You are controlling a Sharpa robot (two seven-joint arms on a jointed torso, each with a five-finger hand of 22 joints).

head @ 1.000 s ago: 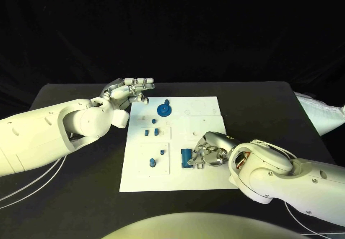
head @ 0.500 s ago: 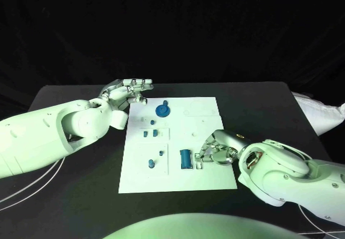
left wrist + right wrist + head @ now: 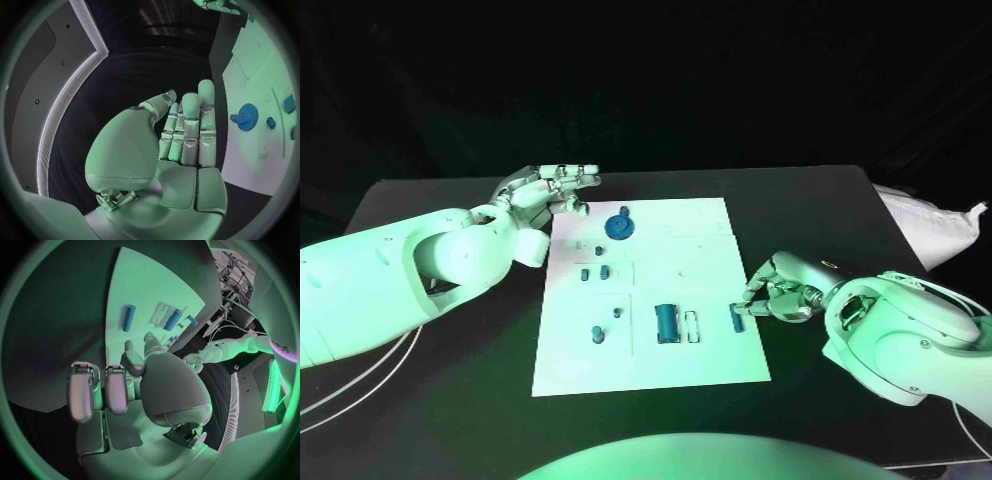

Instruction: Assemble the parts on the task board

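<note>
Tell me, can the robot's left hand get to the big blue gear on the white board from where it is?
Probably yes. The left hand hovers with its fingers apart beside the far left corner of the task board, holding nothing. The blue gear lies close by on the board, and nothing stands between them.

2 smooth white arm shells are seen, each ending in a silver segmented left hand and right hand. Thin white cables are run beside the left arm, left of the task board.
</note>
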